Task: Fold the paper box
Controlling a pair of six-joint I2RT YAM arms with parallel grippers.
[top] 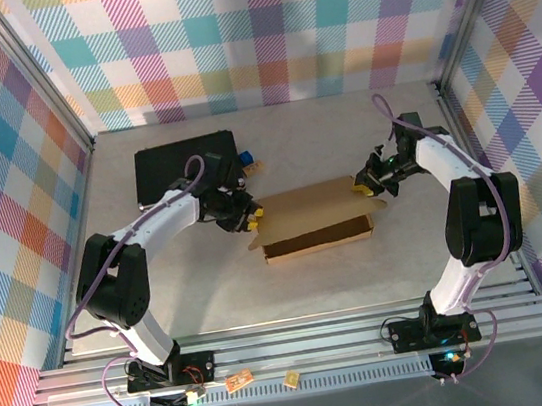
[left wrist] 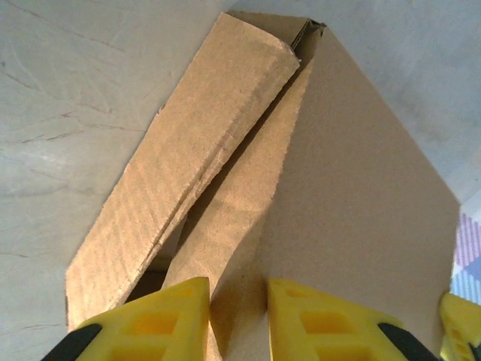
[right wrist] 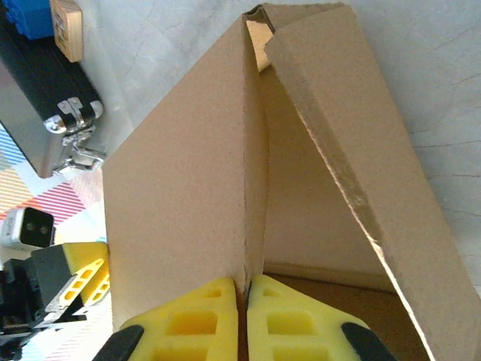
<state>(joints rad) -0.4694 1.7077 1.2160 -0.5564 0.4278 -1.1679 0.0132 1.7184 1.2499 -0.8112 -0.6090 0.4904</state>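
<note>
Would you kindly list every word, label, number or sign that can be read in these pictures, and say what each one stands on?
No text can be read.
The paper box: plain brown, no print.
The black case: no legible mark.
The wooden block: no writing that I can make out.
The small tags at the bottom of the top view: too small to read.
</note>
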